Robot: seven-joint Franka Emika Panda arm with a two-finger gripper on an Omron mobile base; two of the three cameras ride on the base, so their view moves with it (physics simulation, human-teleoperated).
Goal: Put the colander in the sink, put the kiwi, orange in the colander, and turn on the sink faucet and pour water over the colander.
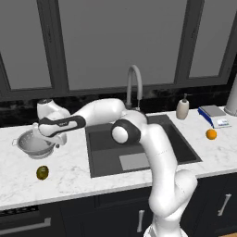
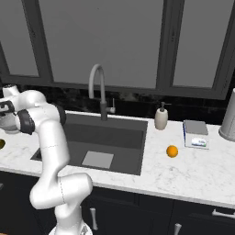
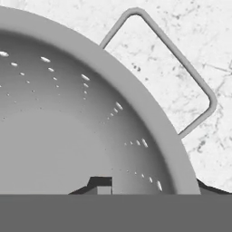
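The colander sits on the white marble counter to the left of the sink, well apart from the basin's edge. The arm reaches over it from the right, and the gripper hangs low at the colander's right rim. In the hand view the colander's perforated inner wall and broad rim fill most of the picture, with one wire handle jutting out over the marble. One dark fingertip shows inside the bowl and another dark tip just outside the rim, so the jaws straddle the wall; whether they actually press on it cannot be told.

The kiwi lies on the counter in front of the colander, near but not touching it. The orange rests on the counter right of the sink, near a kitchen scale. The sink faucet stands behind the basin, with a beige soap dispenser to its right.
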